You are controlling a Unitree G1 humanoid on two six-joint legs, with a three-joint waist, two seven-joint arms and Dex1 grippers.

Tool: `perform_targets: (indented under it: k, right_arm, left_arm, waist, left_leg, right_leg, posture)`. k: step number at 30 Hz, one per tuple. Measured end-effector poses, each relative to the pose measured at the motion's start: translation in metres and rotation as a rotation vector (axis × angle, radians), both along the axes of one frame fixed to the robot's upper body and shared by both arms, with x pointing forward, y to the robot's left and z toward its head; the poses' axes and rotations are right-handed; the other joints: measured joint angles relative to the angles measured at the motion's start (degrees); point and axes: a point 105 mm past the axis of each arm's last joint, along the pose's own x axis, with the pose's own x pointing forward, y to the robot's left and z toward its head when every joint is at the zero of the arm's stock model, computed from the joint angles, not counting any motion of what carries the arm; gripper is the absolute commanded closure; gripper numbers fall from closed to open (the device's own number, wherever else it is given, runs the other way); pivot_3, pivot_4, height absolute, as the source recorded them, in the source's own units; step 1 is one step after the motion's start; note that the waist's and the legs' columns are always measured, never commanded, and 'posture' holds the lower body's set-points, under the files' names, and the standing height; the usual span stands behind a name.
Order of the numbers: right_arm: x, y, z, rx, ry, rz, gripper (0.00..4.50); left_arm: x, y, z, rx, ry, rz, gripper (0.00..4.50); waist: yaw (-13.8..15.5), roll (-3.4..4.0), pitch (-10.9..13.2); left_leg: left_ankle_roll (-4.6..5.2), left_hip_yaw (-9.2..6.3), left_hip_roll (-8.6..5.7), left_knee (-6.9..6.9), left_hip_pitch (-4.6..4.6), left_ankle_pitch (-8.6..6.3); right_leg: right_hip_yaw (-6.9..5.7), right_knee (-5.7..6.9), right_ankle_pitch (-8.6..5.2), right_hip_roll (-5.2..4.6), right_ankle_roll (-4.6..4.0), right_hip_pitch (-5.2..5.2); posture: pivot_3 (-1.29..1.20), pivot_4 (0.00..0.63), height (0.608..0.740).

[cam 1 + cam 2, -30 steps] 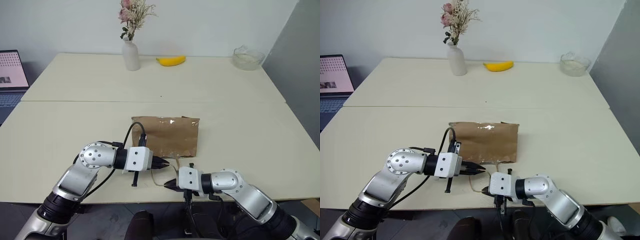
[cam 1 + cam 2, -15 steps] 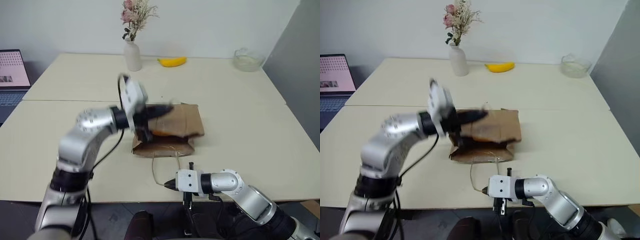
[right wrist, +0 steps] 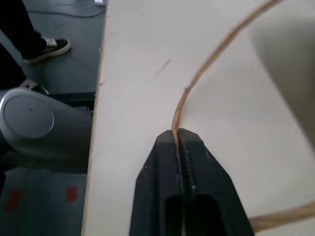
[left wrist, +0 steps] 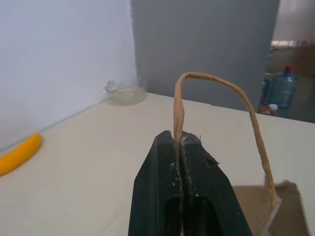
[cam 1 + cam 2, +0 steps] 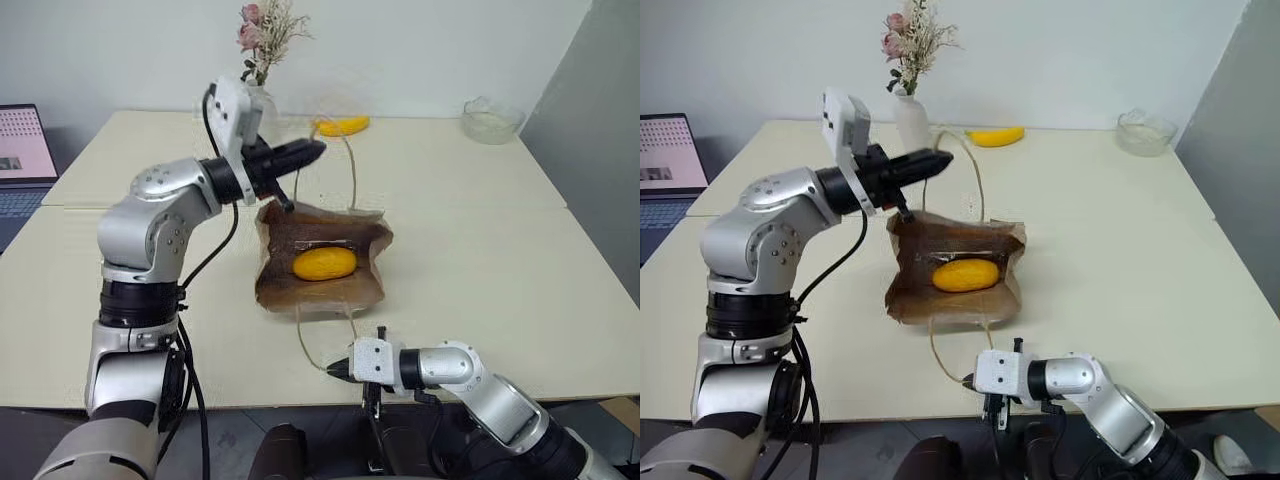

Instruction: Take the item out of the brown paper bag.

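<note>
The brown paper bag [image 5: 276, 288] lies in the middle of the table, its mouth pulled open toward me. Inside rests the item [image 5: 324, 263], a plump yellow-orange oval. My left gripper [image 5: 318, 148] is raised above the bag's far side, shut on the upper cord handle [image 4: 216, 84], which rises taut from the bag. Near the table's front edge, my right gripper [image 5: 333, 369] lies low, shut on the lower cord handle [image 3: 216, 54]. That handle loops from the bag's near lip to the fingers [image 3: 162, 162].
At the table's far side stand a white vase of dried flowers [image 5: 910, 120], a banana [image 5: 342, 125] and a glass bowl [image 5: 491, 119]. A laptop [image 5: 25, 145] sits at the far left. A person's shoes [image 3: 47, 48] show on the floor beyond the front edge.
My left gripper has risen and moved away from me with the upper handle, lifting the flat bag's mouth open so the item shows. The right gripper has stayed put.
</note>
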Motion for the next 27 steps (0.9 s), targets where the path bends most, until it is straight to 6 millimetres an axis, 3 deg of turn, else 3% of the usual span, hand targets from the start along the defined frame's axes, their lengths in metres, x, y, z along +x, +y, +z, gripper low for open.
perform_targets:
  k: [1,4,9,16,20,24,27]
  right_arm:
    - [0.002,-0.006,0.002,0.005,0.024,-0.031,3.06]
    - [0.007,-0.021,0.009,0.001,0.050,-0.090,2.09]
    - [0.000,-0.035,0.047,0.069,0.080,-0.098,0.32]
    - [-0.007,-0.043,0.107,0.191,0.075,-0.053,0.32]
    - [-0.005,-0.041,0.128,0.249,0.082,-0.042,0.32]
    - [-0.001,-0.064,0.120,0.070,0.034,-0.079,0.32]
    - [0.003,-0.083,0.103,-0.074,0.002,-0.101,0.32]
  left_arm:
    - [-0.005,-0.003,-0.003,0.003,0.008,-0.026,4.50]
    - [-0.013,-0.007,-0.004,-0.001,0.026,-0.068,4.50]
    - [-0.023,-0.013,-0.005,-0.009,0.047,-0.132,4.50]
    - [-0.030,-0.017,-0.005,-0.032,0.074,-0.194,4.50]
    - [-0.032,-0.017,-0.005,-0.027,0.074,-0.215,4.50]
    - [-0.033,-0.017,-0.004,-0.024,0.071,-0.220,4.50]
    - [-0.034,-0.017,-0.004,-0.024,0.071,-0.223,4.50]
  waist:
    - [0.02,0.00,0.01]
    - [0.11,0.01,0.04]
    - [0.10,0.01,0.07]
    - [-0.03,0.02,0.11]
    - [0.00,0.03,0.11]
    - [0.18,0.06,0.13]
    - [0.24,0.03,0.12]
  left_leg:
    - [0.00,0.01,-0.02,0.00,-0.03,0.00]
    - [0.00,-0.01,-0.02,0.00,-0.09,-0.01]
    - [-0.01,-0.06,-0.01,-0.03,-0.09,-0.01]
    - [0.00,-0.06,-0.01,-0.06,-0.09,-0.02]
    - [0.00,-0.07,-0.02,-0.30,-0.08,-0.01]
    - [0.01,-0.06,-0.06,-0.57,-0.21,-0.01]
    - [0.02,-0.05,-0.06,-0.63,-0.33,-0.03]
  right_leg:
    - [0.00,-0.01,0.00,-0.03,0.00,-0.01]
    - [-0.02,-0.07,0.00,-0.04,0.01,-0.03]
    - [-0.05,-0.08,-0.01,-0.02,0.02,-0.04]
    - [-0.05,-0.11,-0.01,-0.01,0.02,-0.03]
    - [-0.08,-0.30,-0.01,-0.01,0.02,-0.03]
    - [-0.10,-0.78,0.00,-0.05,0.04,-0.04]
    - [-0.09,-0.97,-0.05,-0.06,0.12,-0.05]
  posture:
    - [0.00,0.150,0.740]
    - [0.00,0.150,0.740]
    - [0.00,0.150,0.740]
    - [0.00,0.150,0.740]
    - [0.00,0.150,0.740]
    - [0.00,0.150,0.740]
    - [0.00,0.150,0.740]
